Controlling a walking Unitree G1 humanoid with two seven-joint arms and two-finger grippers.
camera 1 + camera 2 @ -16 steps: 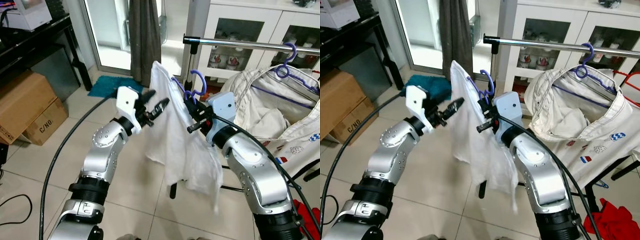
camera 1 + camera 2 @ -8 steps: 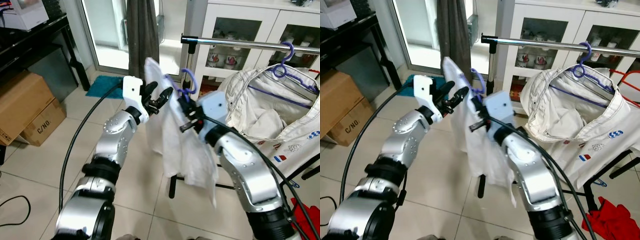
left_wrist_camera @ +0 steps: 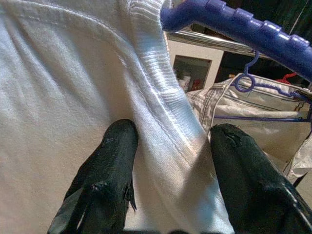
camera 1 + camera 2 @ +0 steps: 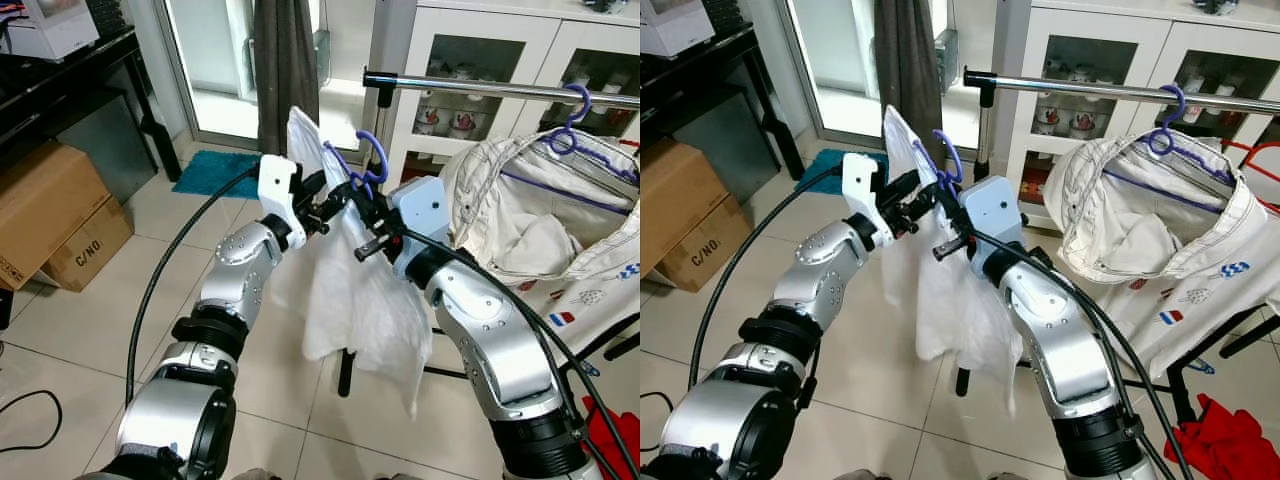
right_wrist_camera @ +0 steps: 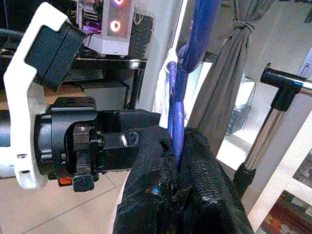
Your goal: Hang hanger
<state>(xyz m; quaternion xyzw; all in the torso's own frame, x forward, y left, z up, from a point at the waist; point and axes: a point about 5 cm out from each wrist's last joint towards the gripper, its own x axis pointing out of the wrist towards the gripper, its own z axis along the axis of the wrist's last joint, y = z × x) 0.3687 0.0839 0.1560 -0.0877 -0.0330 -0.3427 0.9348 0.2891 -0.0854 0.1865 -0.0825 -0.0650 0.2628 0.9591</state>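
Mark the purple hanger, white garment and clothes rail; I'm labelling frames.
purple hanger (image 4: 372, 150), left eye view, hook curve.
white garment (image 4: 350, 300), left eye view, hanging body.
clothes rail (image 4: 480, 88), left eye view, chrome bar.

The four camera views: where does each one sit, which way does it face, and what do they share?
Left and right eye views: on the head, looking forward and down at both silver arms, the white garment and the rail.
Left wrist view: along the left gripper, open around white cloth.
Right wrist view: along the right gripper, shut on the purple hanger.
All share the hanger.
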